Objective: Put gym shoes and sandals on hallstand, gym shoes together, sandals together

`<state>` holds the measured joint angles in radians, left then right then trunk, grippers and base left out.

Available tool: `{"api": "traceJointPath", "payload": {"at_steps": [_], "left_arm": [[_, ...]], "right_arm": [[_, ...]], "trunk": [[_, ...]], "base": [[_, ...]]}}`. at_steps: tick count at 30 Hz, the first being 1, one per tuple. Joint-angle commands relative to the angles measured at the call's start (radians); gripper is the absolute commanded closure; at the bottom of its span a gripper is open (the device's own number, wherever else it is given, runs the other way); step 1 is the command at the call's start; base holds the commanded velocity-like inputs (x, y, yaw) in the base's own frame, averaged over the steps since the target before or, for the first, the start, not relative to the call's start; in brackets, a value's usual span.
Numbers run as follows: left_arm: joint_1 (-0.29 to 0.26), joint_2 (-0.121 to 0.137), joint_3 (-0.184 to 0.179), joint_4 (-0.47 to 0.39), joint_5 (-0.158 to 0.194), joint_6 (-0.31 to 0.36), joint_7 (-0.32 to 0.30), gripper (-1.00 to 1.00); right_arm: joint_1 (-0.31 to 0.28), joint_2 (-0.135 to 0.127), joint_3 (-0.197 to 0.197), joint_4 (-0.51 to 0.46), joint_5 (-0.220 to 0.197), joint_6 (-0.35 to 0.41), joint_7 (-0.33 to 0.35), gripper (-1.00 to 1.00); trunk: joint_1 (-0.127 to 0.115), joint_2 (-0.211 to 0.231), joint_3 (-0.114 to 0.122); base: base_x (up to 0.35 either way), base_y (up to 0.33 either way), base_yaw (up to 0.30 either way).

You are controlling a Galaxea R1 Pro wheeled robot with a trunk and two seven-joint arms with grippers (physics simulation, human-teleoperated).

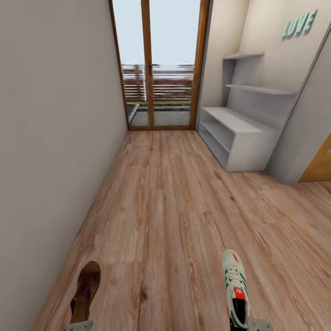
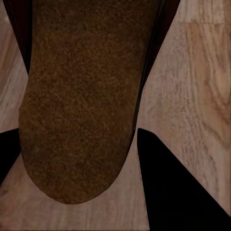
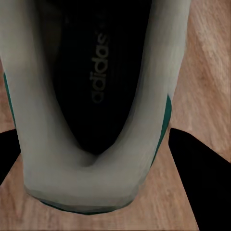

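We are in the corridor, looking along the wood-plank floor [image 1: 174, 207] toward a glass door with a wooden frame [image 1: 158, 64]. The pale grey hallstand [image 1: 239, 133] stands far ahead against the wall on our right side, with its stepped wall shelves above it.

Our left gripper [image 1: 79, 326] is closed on a brown sandal [image 1: 85, 291], low at the left of the head view; in the left wrist view the sandal [image 2: 79, 101] sits between the dark fingers [image 2: 178, 192], above the floor.

Our right gripper [image 1: 248, 325] is closed on a white gym shoe with green stripes [image 1: 235, 287]. In the right wrist view its heel opening [image 3: 96, 86] lies between the fingers [image 3: 202, 178].
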<state>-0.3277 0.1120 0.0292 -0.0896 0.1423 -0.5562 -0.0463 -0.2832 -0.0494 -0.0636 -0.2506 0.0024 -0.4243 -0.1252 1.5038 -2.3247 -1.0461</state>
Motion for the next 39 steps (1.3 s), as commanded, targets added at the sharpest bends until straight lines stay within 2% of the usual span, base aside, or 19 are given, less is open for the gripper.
{"api": "traceJointPath", "payload": {"at_steps": [1, 39], "left_arm": [[-0.001, 0.000, 0.003, 0.001, 0.002, -0.002, -0.003, 1.00], [-0.001, 0.000, 0.003, 0.001, 0.002, -0.002, -0.003, 1.00]], "right_arm": [[-0.001, 0.000, -0.004, 0.001, 0.001, -0.004, 0.001, 1.00], [-0.001, 0.000, -0.004, 0.001, 0.001, -0.005, 0.001, 1.00]], "trunk": [[0.000, 0.000, -0.001], [0.000, 0.000, -0.001]], "base": [[0.339, 0.000, 0.000], [0.339, 0.000, 0.000]]}}
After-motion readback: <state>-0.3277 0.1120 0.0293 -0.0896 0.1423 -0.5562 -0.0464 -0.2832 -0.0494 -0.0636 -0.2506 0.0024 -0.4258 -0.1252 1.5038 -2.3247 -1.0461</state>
